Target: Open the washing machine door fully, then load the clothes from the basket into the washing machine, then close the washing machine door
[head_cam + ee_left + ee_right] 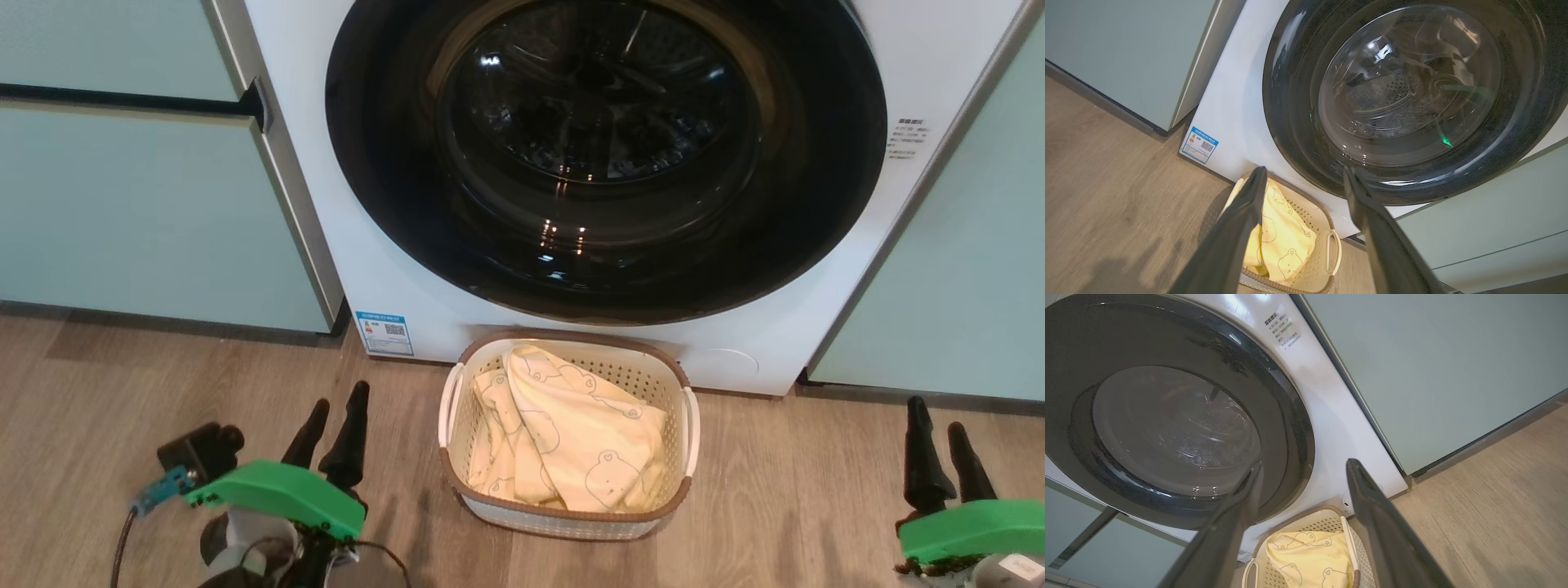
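Standing released, with its two dark fingers parted and nothing held between them, the left tool [340, 394] is seen low over the wooden floor [122, 384], to the left of the basket and apart from it. The right tool [937, 412] is likewise released, its fingers parted around empty air, and is placed to the right of the basket, farther from it than the left one. A green housing [277, 490] is carried behind the left tool's fingers, and a like one behind the right's. Between the two tools the basket [563, 336] is set on the floor, near the floor's far edge, with its rear rim just before the base of the washing machine [367, 245] and below the lowest part of the door. The clothes [571, 425] are heaped inside the basket, pale yellow and printed with outlined bear faces, piled from its back wall to its front wall. The washing machine door [604, 155] is closed flat against the white front, and the perforated drum is dimly made out through its glass bowl. A small blue sticker [384, 332] is fixed at the lower left corner of the front, and a small printed label [908, 139] to the right of the door. Pale green cabinets [122, 204] are ranged on both sides of the machine.
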{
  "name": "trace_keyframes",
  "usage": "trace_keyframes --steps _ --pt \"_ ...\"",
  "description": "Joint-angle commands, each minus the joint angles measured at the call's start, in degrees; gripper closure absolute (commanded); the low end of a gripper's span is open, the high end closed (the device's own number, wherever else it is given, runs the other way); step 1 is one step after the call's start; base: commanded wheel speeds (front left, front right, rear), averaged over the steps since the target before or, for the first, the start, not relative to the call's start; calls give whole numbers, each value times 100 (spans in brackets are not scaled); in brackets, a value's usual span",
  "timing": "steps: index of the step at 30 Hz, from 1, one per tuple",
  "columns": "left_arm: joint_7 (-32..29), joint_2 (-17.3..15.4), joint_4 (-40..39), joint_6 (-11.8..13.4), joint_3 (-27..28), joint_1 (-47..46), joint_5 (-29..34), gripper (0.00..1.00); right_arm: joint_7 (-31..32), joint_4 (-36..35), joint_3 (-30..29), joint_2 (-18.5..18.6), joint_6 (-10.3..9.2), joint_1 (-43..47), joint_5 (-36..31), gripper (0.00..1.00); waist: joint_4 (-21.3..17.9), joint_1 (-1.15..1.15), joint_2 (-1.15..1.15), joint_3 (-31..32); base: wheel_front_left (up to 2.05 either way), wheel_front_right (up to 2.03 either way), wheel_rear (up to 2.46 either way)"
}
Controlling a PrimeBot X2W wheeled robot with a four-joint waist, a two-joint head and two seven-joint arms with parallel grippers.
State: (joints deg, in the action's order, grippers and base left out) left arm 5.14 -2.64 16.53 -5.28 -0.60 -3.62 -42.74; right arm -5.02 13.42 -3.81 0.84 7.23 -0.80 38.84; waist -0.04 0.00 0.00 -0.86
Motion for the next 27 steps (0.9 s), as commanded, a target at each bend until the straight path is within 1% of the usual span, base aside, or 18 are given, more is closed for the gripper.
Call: trace_keyframes --steps 1,17,24,27 --pt "77 -92 -194 5 104 -355 169 0 -88 -246 75 120 14 -344 -186 0 1 0 0 0 0 0 0" --pt "347 -65 -108 -47 185 -585 1167 0 -358 -198 15 145 18 -472 -1063 0 -7 0 0 6 0 0 0" --pt "465 -48 -23 -90 172 -690 1599 0 -477 -170 -1 156 19 -532 -1565 0 -7 0 0 8 0 0 0" --pt "516 -37 4 -115 212 -735 1686 0 -527 -179 11 161 20 -551 -1795 0 -10 0 0 9 0 0 0"
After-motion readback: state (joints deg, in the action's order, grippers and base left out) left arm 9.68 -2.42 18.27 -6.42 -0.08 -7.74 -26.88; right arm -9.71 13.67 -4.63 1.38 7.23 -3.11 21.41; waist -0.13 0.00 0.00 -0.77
